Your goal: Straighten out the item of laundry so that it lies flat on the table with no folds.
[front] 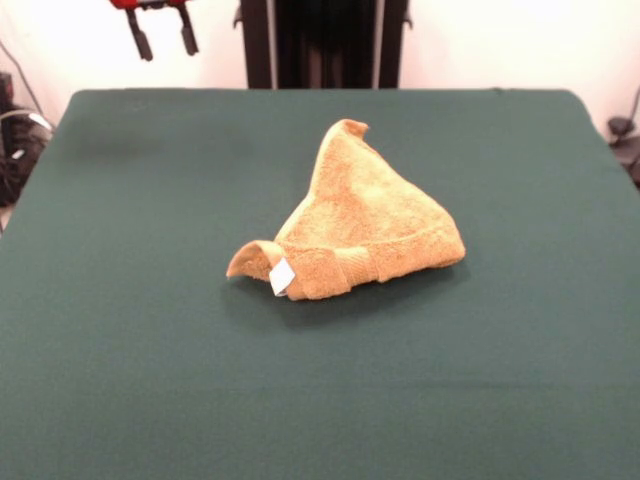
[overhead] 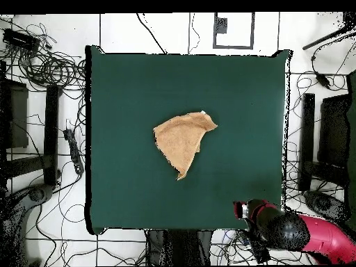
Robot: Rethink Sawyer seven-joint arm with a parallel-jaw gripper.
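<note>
The orange-tan towel (front: pixel 365 220) lies crumpled near the middle of the dark green table (front: pixel 140 380). It is folded into a rough triangle, with one corner peaking up at the far side and a rolled flap at the front left. Its white tag (front: pixel 282 276) sticks out at the front edge, by the woven band. In the overhead view the towel (overhead: pixel 182 139) shows as a folded wedge at the centre of the table (overhead: pixel 243 83). My gripper (front: pixel 163 38) hangs open and empty at the top left, above the table's far left corner and well away from the towel.
The arm (overhead: pixel 285 229) reaches in over the table's corner in the overhead view. The black pedestal (front: pixel 325 40) stands behind the far edge. Cables and stands (overhead: pixel 49 69) lie on the floor around the table.
</note>
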